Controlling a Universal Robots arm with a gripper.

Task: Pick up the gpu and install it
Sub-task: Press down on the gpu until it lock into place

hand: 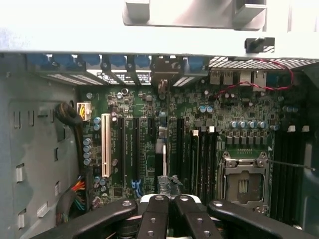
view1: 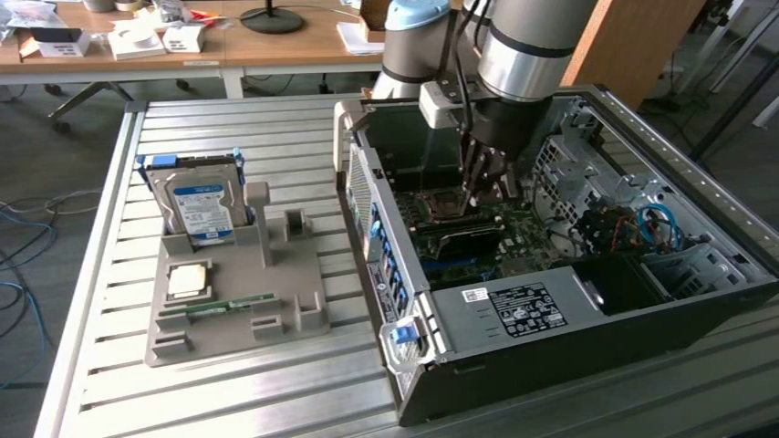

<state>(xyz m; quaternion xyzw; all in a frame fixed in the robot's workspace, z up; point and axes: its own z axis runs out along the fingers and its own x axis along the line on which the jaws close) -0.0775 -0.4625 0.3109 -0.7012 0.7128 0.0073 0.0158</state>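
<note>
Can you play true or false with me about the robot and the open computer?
1. The robot's gripper is reaching down inside the open computer case. True.
2. Its jaws are wide open. False: they are shut.
3. The hard drive with the blue-white label stands in the grey holder on the table. True.
4. The green memory stick is plugged into the motherboard. False: it lies on the grey holder.
5. The processor socket on the motherboard has a fan on it. False: it is bare.
</note>
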